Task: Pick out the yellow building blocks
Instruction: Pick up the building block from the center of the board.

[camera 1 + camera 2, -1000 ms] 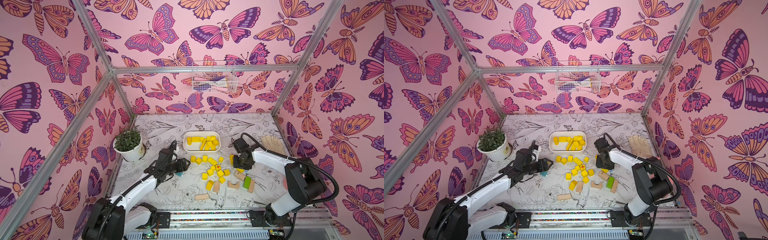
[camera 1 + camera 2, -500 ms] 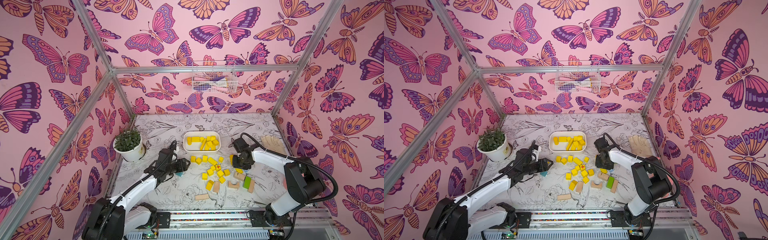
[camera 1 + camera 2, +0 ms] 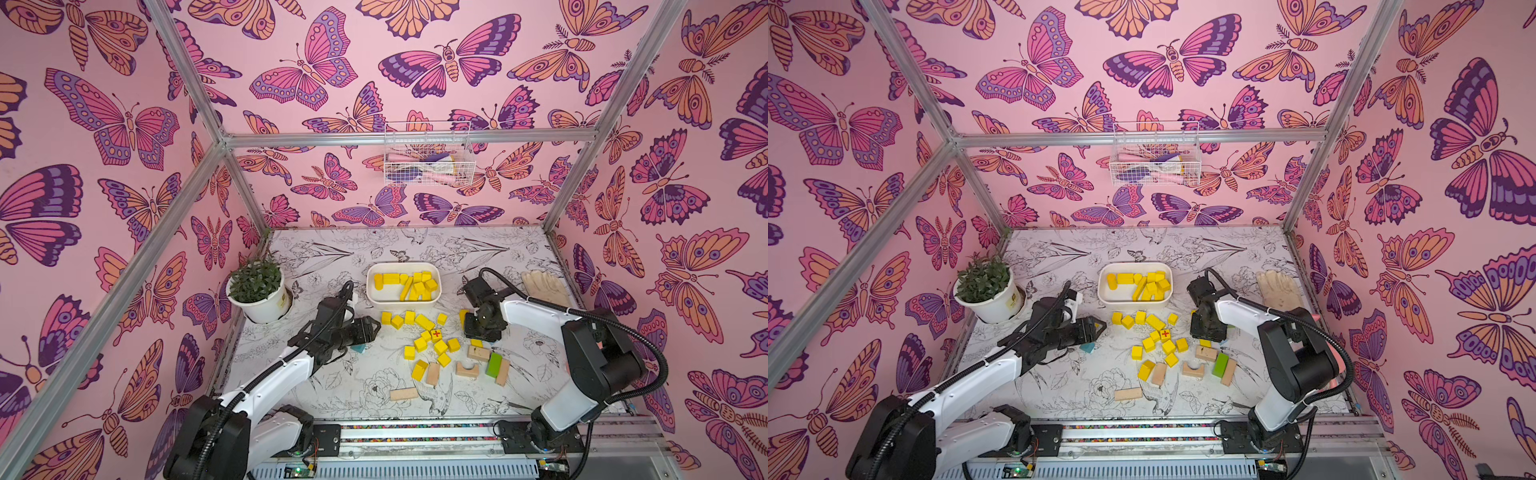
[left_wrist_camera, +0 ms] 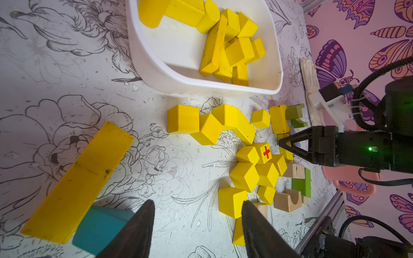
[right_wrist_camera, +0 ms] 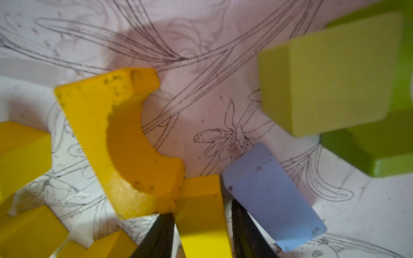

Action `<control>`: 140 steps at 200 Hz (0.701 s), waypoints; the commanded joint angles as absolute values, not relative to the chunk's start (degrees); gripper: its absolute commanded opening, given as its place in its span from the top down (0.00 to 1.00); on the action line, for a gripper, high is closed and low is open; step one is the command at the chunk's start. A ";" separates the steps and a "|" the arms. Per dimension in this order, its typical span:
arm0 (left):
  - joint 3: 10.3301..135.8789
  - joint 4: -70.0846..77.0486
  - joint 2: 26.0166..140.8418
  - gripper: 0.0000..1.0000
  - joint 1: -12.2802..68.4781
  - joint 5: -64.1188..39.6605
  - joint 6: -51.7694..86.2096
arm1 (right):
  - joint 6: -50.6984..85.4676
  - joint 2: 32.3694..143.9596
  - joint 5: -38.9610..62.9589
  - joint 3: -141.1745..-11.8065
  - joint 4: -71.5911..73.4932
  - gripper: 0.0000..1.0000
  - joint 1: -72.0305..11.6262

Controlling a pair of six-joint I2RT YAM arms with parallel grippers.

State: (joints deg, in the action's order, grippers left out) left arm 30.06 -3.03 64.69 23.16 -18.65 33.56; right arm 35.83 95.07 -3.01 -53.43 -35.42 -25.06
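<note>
1. Yellow building blocks (image 3: 419,344) are only partly sorted. Nearest the front edge, one yellow piece (image 3: 419,370) lies just beside a tan block (image 3: 433,373). Other tan blocks and a green block (image 3: 493,365) lie around them, and those should stay where they are.
2. Just behind, a dozen or so loose yellow cubes sit mid-table, the red-cross cube (image 3: 436,333) among them. None of these has been collected yet.
3. Left gripper (image 4: 197,202) hovers beside that cluster with its jaws wide and nothing between them. A long yellow bar (image 4: 78,178) and a teal block (image 4: 100,225) lie close by it, and the bar is also still to be picked.
4. Right gripper (image 5: 201,210) points down at the cluster's other side. Its jaws stand narrow about a small yellow block (image 5: 201,192) that seems to rest on the table, but I cannot tell whether it is clamped. A yellow arch (image 5: 125,143) waits against that block, near a blue block (image 5: 272,196).
5. Farthest back, the white tub (image 3: 399,302) holds about ten yellow pieces (image 3: 415,284).
6. By my estimate, a bit less than half the job is done.
</note>
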 commanded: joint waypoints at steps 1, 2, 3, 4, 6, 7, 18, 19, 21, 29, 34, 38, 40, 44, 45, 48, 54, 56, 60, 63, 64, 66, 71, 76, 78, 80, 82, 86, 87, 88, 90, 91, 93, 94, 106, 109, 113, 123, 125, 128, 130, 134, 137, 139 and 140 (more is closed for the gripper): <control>30.10 -2.95 65.04 0.37 22.68 -19.16 33.57 | 36.32 95.99 -4.75 -54.93 -37.94 0.58 -25.66; 30.12 -2.97 65.04 0.37 22.68 -19.16 33.57 | 36.31 96.03 -4.79 -54.98 -38.00 0.58 -25.66; 30.14 -2.98 65.04 0.37 22.68 -19.16 33.62 | 36.30 96.05 -4.81 -54.95 -38.03 0.58 -25.66; 30.14 -2.94 65.04 0.37 22.68 -19.16 33.60 | 36.35 96.06 -4.78 -54.99 -38.00 0.58 -25.66; 30.15 -2.91 65.04 0.38 22.68 -19.16 33.58 | 36.33 96.11 -4.80 -55.01 -38.02 0.58 -25.71; 30.15 -2.91 65.04 0.37 22.68 -19.16 33.58 | 36.32 96.09 -4.82 -54.97 -38.04 0.58 -25.69; 30.15 -2.93 65.04 0.37 22.68 -19.16 33.62 | 36.32 96.15 -4.93 -55.11 -38.10 0.60 -25.80; 30.15 -2.96 65.04 0.37 22.68 -19.12 33.60 | 36.31 96.20 -4.97 -55.15 -38.12 0.60 -25.77; 30.15 -2.98 65.04 0.38 22.68 -19.11 33.58 | 36.30 96.25 -4.96 -55.18 -38.14 0.61 -25.82; 30.15 -2.91 65.04 0.38 22.68 -19.09 33.57 | 36.30 96.23 -4.98 -55.19 -38.15 0.62 -25.84; 30.15 -2.92 65.04 0.37 22.73 -19.16 33.59 | 36.30 96.23 -4.94 -55.25 -38.15 0.63 -25.84; 30.15 -2.92 65.04 0.38 22.72 -19.09 33.57 | 36.30 96.22 -5.01 -55.24 -38.14 0.64 -25.88; 30.15 -2.95 65.04 0.37 22.69 -19.12 33.57 | 36.30 96.23 -5.01 -55.21 -38.14 0.65 -25.85; 30.15 -2.97 65.04 0.37 22.68 -19.10 33.57 | 36.30 96.24 -5.00 -55.20 -38.17 0.65 -25.86; 30.15 -2.93 65.00 0.37 22.68 -19.09 33.62 | 36.30 96.24 -4.96 -55.20 -38.16 0.65 -25.85; 30.15 -2.90 64.96 0.38 22.68 -19.15 33.58 | 36.34 96.20 -5.00 -55.20 -38.16 0.66 -25.84; 30.15 -2.90 64.95 0.37 22.67 -19.14 33.57 | 36.30 96.05 -4.96 -55.12 -38.08 0.67 -25.85; 30.12 -2.95 64.95 0.37 22.68 -19.15 33.57 | 36.32 96.06 -5.02 -55.11 -38.06 0.67 -25.84; 30.09 -2.91 64.95 0.37 22.68 -19.12 33.57 | 36.30 96.03 -4.89 -55.03 -38.04 0.67 -25.86; 30.06 -2.90 64.91 0.37 22.68 -19.10 33.57 | 36.34 95.89 -4.94 -54.98 -37.98 0.67 -25.86; 30.06 -2.90 64.89 0.37 22.68 -19.09 33.57 | 36.36 95.89 -5.02 -54.95 -37.97 0.68 -25.90; 30.06 -2.94 64.89 0.38 22.68 -19.14 33.57 | 36.36 95.82 -4.97 -54.94 -37.99 0.68 -25.85; 30.06 -2.92 64.86 0.37 22.68 -19.16 33.65 | 36.35 95.69 -5.09 -54.85 -37.92 0.68 -25.84; 30.06 -2.93 64.86 0.37 22.68 -19.16 33.62 | 36.38 95.56 -5.05 -54.78 -37.84 0.68 -25.90; 30.06 -2.95 64.82 0.37 22.68 -19.16 33.59 | 36.32 95.50 -5.09 -54.81 -37.80 0.68 -25.92; 30.06 -2.91 64.81 0.37 22.68 -19.09 33.62 | 36.37 95.51 -5.05 -54.77 -37.80 0.68 -25.93; 30.06 -2.93 64.78 0.37 22.68 -19.14 33.61 | 36.38 95.42 -5.02 -54.72 -37.79 0.68 -25.93; 30.06 -2.90 64.80 0.37 22.68 -19.12 33.60 | 36.40 95.32 -5.07 -54.67 -37.71 0.68 -25.93; 30.06 -2.90 64.79 0.37 22.68 -19.14 33.59 | 36.44 95.30 -5.04 -54.67 -37.71 0.68 -25.93; 30.06 -2.94 64.78 0.38 22.68 -19.10 33.58 | 36.41 95.29 -5.07 -54.62 -37.75 0.68 -25.93; 30.06 -2.91 64.78 0.37 22.68 -19.15 33.58 | 36.35 95.19 -5.07 -54.59 -37.72 0.68 -25.93; 30.06 -2.91 64.78 0.37 22.68 -19.15 33.62 | 36.37 95.19 -5.08 -54.59 -37.67 0.68 -25.93; 30.06 -2.90 64.78 0.37 22.68 -19.14 33.59 | 36.38 95.19 -5.09 -54.58 -37.70 0.68 -25.93; 30.06 -2.90 64.78 0.37 22.68 -19.15 33.58 | 36.38 95.14 -5.10 -54.58 -37.66 0.68 -25.93; 30.06 -2.94 64.78 0.37 22.68 -19.15 33.57 | 36.37 95.04 -5.06 -54.49 -37.57 0.68 -25.92; 30.06 -2.94 64.85 0.37 22.68 -19.16 33.57 | 36.31 95.01 -5.08 -54.49 -37.57 0.68 -25.93; 30.06 -2.93 64.85 0.37 22.68 -19.11 33.60 | 36.33 95.05 -5.05 -54.49 -37.60 0.68 -25.93; 30.06 -2.90 64.78 0.37 22.68 -19.08 33.57 | 36.34 95.00 -5.09 -54.41 -37.45 0.68 -25.93; 30.06 -2.92 64.82 0.37 22.68 -19.07 33.57 | 36.31 94.87 -5.10 -54.40 -37.44 0.68 -25.93; 30.06 -2.96 64.86 0.37 22.68 -19.15 33.57 | 36.38 94.76 -5.10 -54.34 -37.46 0.68 -26.00; 30.06 -2.94 64.80 0.38 22.68 -19.14 33.57 | 36.41 94.68 -5.16 -54.26 -37.40 0.69 -26.01; 30.06 -2.90 64.84 0.37 22.68 -19.09 33.57 | 36.39 94.33 -5.31 -54.19 -37.29 0.69 -26.02; 30.06 -2.91 64.86 0.37 22.68 -19.12 33.57 | 36.43 94.13 -5.30 -54.04 -37.14 0.70 -26.09; 30.06 -2.97 64.86 0.38 22.68 -19.08 33.57 | 36.40 93.87 -5.39 -53.92 -37.10 0.70 -26.17; 30.06 -2.98 64.86 0.38 22.68 -19.08 33.57 | 36.44 93.74 -5.46 -53.85 -37.01 0.70 -26.22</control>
